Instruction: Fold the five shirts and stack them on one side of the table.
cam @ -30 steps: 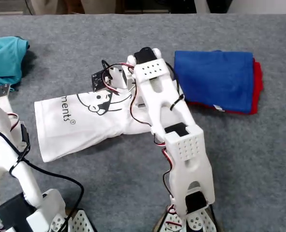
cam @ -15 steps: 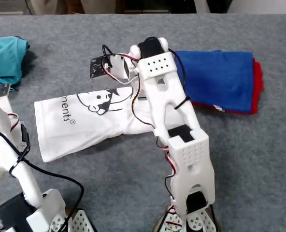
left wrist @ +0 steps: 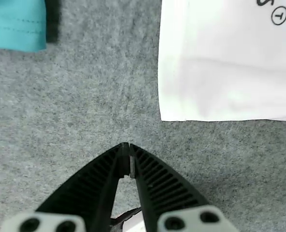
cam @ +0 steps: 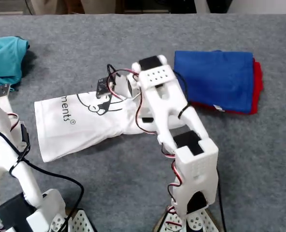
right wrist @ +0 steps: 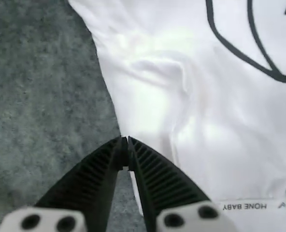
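White shirt (cam: 80, 121): spread flat left of centre in the high view, on the grey table (cam: 259, 159).
Blue shirt (cam: 215, 77): folded at upper right, on top of a folded red shirt (cam: 257, 89).
Teal shirt (cam: 5, 58): bunched at the upper left edge.
Right gripper (right wrist: 125, 153): jaws closed tip to tip at the white shirt's edge; cannot tell if cloth is pinched.
Left gripper (left wrist: 126, 162): jaws closed, holding nothing, over bare table near the white shirt's corner.
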Action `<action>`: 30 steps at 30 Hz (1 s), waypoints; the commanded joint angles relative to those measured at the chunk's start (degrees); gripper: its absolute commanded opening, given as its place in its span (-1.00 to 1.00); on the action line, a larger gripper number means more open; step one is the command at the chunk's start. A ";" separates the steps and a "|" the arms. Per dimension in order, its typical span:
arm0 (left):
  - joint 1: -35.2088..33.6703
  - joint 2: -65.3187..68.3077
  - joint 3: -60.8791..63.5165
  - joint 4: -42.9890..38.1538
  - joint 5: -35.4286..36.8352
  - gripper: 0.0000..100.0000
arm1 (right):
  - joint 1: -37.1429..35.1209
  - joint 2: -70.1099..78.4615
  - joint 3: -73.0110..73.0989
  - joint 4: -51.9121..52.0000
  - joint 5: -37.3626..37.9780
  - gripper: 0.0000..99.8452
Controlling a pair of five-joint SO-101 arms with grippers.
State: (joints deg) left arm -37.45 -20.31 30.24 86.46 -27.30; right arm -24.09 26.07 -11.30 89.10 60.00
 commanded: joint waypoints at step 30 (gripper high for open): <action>-0.35 -1.63 -2.64 0.09 -0.35 -0.96 | 4.44 -8.84 1.71 -20.66 -0.70 -1.00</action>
State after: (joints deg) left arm -37.45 -20.31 30.24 86.46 -27.30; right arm -21.80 22.20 -5.05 65.19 60.00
